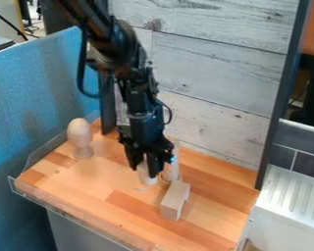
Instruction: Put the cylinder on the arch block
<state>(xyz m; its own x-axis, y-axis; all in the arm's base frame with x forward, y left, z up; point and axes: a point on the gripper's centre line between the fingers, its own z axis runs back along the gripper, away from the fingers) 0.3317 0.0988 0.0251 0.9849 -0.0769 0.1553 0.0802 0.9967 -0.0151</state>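
Gripper (143,167) pointing down over mid-table, clenched on the cylinder (147,177), as far as the camera view shows: pale wood fills the gap between its 2 fingers. Lower end of the cylinder pokes out below them. Can't tell if it touches the tabletop (209,219).

Clock directions are as seen in the camera view, gripper at center. Arm (118,46) enters from the top edge, toward 11 o'clock. Arch block (174,198) sits at 5 o'clock, near the cylinder, long side running 1 to 7 o'clock, nothing on top of it. Pale wooden piece (173,169) stands at 3 o'clock, just beside the gripper and partly hidden by it. Egg-topped wooden piece (80,131) stands upright at 10 o'clock, well apart, narrow waist over a wider foot.

Plank wall (215,73) at 1 o'clock, blue panel (28,108) at 9 to 10, white ridged surface (294,196) at 4.
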